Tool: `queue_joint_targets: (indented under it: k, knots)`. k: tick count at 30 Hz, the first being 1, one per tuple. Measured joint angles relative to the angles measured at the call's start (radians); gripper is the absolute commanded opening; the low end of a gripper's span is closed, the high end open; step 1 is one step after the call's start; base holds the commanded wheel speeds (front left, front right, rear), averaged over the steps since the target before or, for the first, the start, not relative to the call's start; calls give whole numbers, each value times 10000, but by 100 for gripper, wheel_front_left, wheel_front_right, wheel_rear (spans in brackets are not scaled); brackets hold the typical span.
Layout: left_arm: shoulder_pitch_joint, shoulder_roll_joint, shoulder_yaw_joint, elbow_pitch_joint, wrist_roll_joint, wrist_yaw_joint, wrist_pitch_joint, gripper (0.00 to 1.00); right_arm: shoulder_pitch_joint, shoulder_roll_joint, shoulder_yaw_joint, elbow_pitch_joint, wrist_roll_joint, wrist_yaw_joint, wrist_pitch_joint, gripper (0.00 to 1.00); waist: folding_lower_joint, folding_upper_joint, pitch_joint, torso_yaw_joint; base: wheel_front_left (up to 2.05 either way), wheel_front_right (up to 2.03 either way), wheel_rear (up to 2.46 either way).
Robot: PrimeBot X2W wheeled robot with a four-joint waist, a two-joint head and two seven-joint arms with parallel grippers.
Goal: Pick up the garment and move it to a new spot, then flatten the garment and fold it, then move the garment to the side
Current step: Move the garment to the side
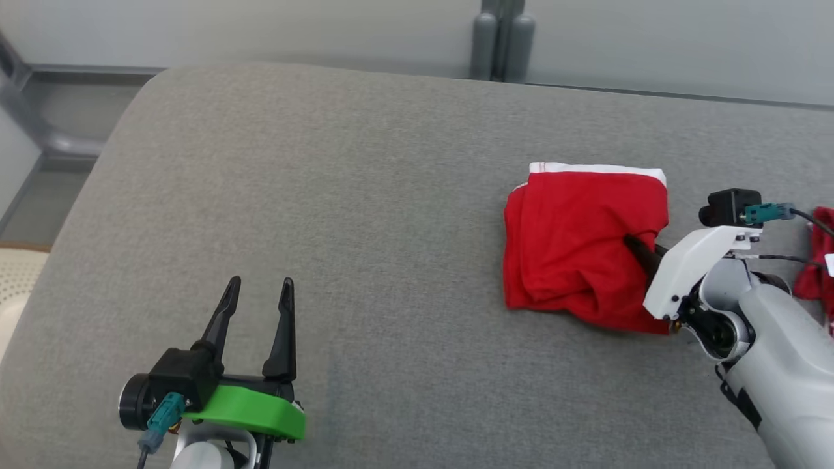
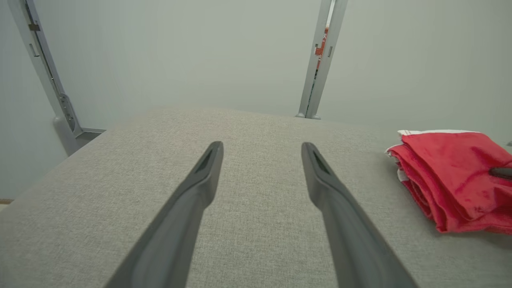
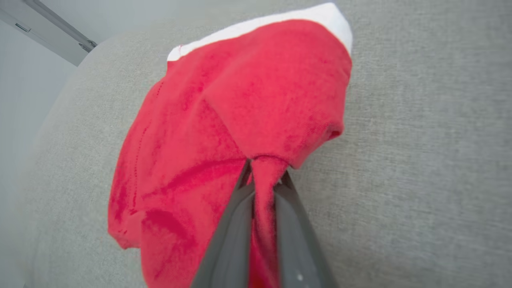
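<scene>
The garment is red with a white band along its far edge, folded into a rough square on the grey padded surface at the right. My right gripper is shut on a pinched fold at the garment's right side; in the right wrist view a strip of the garment is clamped between the two dark fingers of my right gripper. My left gripper rests at the lower left, open and empty, well apart from the garment; its fingers point across bare fabric.
Another red cloth lies at the right edge of the surface, behind my right wrist. A grey post stands against the pale wall beyond the far edge. The surface's rounded left corner drops off to the floor.
</scene>
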Motion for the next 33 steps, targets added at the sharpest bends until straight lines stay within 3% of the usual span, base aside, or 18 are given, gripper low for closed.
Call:
queue_joint_targets:
  k: [17,23,33]
  knots:
    - [-401,391,-226,-357,77,10,301,100,-571,-1925,696,-1212,878,-2,842,0,0,0,243,-2886,0,0,0]
    - [-652,606,-244,-623,140,13,500,100,-1098,-2987,1653,-1565,970,0,1131,0,0,1,1001,-3227,0,0,0]
    - [-988,711,-280,-859,157,92,577,100,-2387,-5210,2897,-2048,1145,2,765,0,0,0,2361,-3207,0,0,0]
